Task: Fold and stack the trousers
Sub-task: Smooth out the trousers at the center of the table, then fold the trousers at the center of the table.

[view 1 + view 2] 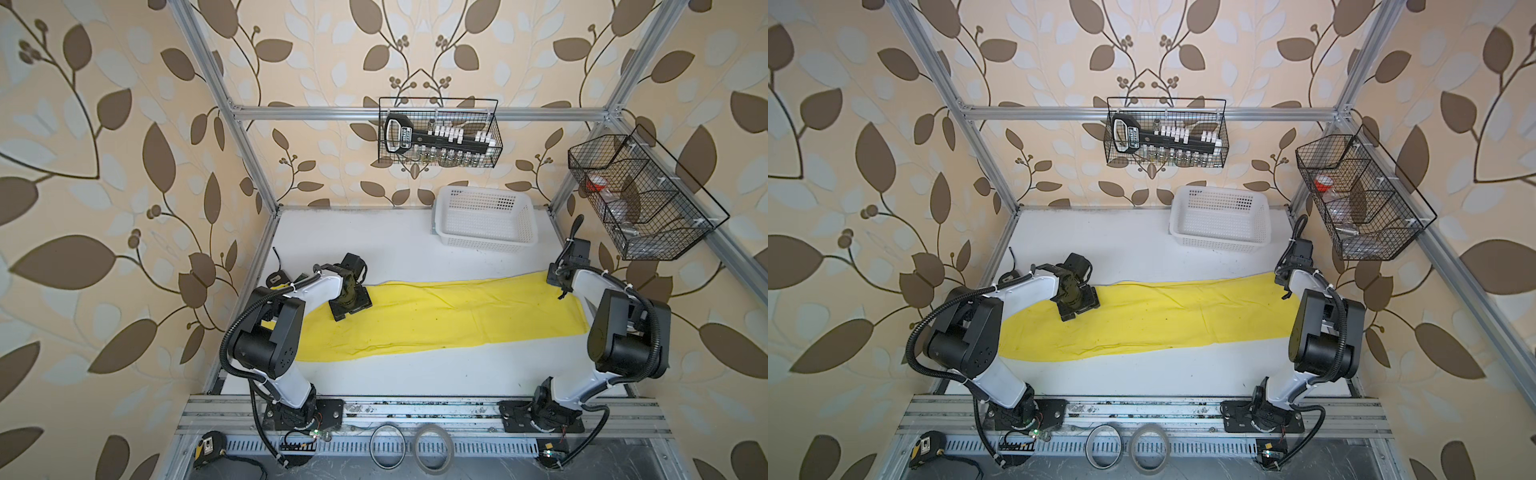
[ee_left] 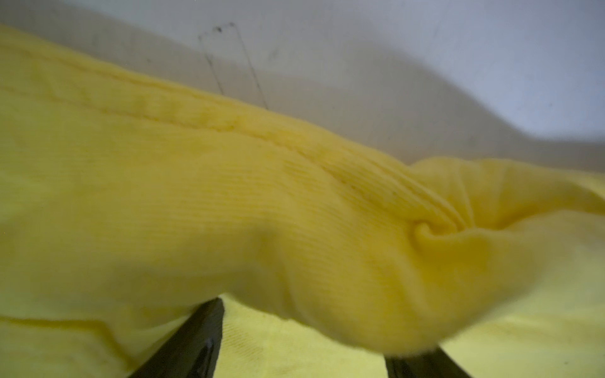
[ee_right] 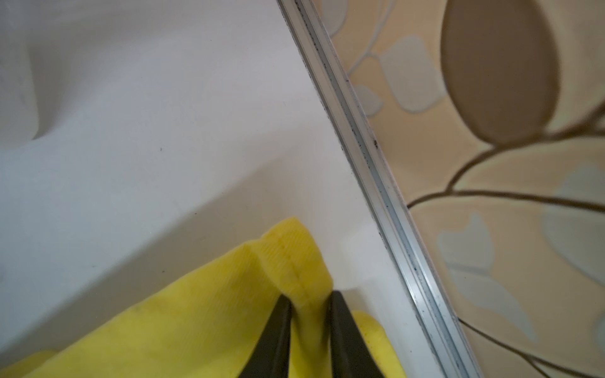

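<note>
Softness is expected of the large bright yellow cloth trousers, which are laid as one long band across the white table from 9 o'clock to 3 o'clock. They are judged light, limp and likely to sag wherever unsupported. Hold is best taken at the thicker stitched edges and corners, at both ends together. The band's full spread and the white perforated plastic basket at 1 o'clock are shown only in both top views. The ribbed weave and seams are shown only in the wrist views. The left gripper, at the 9 o'clock end, is seen with jaws spread wide and cloth bunched across them. The right gripper, at the 3 o'clock end, is seen with a cloth ridge between narrowly parted jaws; whether the ridge is pinched cannot be told.
</note>
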Tool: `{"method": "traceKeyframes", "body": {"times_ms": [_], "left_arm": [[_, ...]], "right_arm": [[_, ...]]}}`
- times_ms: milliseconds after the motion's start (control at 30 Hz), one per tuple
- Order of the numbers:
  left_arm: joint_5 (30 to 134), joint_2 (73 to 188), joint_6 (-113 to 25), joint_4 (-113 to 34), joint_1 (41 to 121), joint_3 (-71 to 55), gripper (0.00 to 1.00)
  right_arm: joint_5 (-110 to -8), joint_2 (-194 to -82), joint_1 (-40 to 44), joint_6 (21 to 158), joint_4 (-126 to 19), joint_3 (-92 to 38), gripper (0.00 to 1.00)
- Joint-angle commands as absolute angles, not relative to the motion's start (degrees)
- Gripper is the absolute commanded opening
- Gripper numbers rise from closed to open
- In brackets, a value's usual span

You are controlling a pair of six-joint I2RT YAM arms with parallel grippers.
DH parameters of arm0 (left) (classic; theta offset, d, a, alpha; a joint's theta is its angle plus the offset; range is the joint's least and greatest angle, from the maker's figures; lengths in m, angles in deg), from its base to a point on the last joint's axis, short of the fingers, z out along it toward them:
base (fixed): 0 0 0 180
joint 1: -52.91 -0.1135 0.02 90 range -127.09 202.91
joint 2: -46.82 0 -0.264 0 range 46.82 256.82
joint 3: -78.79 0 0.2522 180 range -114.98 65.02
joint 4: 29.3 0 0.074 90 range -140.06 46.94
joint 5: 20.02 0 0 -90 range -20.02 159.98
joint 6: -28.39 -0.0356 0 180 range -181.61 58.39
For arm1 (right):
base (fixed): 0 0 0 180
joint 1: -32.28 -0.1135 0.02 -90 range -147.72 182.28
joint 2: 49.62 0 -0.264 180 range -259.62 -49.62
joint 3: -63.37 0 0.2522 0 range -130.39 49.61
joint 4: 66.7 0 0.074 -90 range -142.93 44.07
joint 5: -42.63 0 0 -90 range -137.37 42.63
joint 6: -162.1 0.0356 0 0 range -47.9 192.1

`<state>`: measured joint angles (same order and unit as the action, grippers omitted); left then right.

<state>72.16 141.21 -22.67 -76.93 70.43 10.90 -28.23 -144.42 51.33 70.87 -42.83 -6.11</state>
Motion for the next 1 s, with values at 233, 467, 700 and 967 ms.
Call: {"method": "traceKeyframes", "body": {"times_ms": [233,467,700,967], "left_arm": [[69.7,137.5,-26.7,-84.0,69.0,9.1,0.81],[71.4,134.6,-28.7,-86.0,69.0,5.3,0.85],[73.7,132.3,-30.1,-86.5,69.0,4.1,0.87],[74.0,130.8,-31.3,-87.9,68.8,2.8,0.9]], "right_arm": [[-25.9,-141.6,51.7,70.5,-35.7,-7.8,0.64],[-37.2,-142.8,59.6,73.6,-32.9,-7.2,0.7],[-41.3,-149.5,61.8,74.0,-33.3,-7.8,0.71],[-44.2,-152.7,62.8,74.7,-30.7,-8.5,0.64]]}}
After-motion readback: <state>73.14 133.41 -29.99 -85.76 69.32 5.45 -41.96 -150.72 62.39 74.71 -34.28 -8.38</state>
